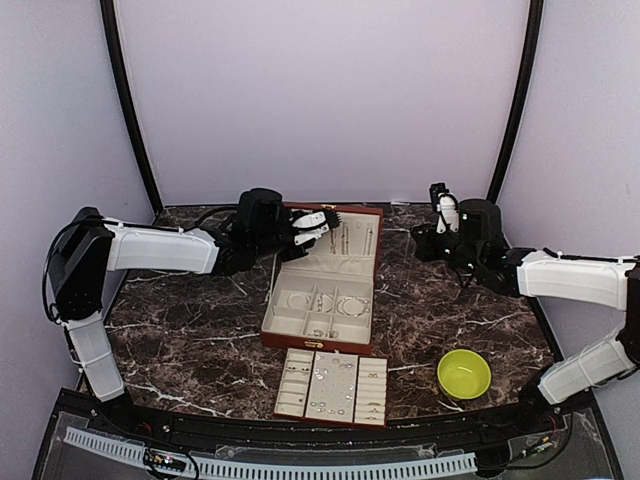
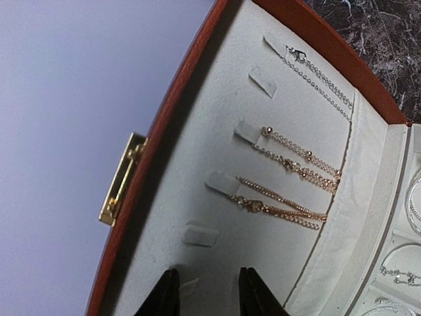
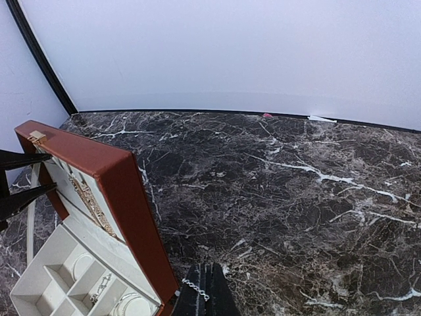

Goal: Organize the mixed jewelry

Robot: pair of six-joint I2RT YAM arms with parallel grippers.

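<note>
My right gripper (image 3: 209,293) is shut on a thin silvery chain (image 3: 196,288) that lies across its fingertips. It hovers over the marble just right of the open reddish-brown box (image 3: 125,197); in the top view it (image 1: 438,192) is at the back right. My left gripper (image 2: 209,293) is open and empty against the cream lining of the box lid (image 2: 217,131), below two gold chains (image 2: 283,201) and a silver chain (image 2: 319,76) hung on tabs. In the top view it (image 1: 318,222) is at the lid's left side.
The box base (image 1: 318,305) holds silvery pieces in rectangular compartments. A cream-lined compartment tray (image 1: 331,386) with tiny rings and studs lies in front of it. A yellow-green bowl (image 1: 464,373) stands at the front right. The gold clasp (image 2: 122,178) is on the lid's edge.
</note>
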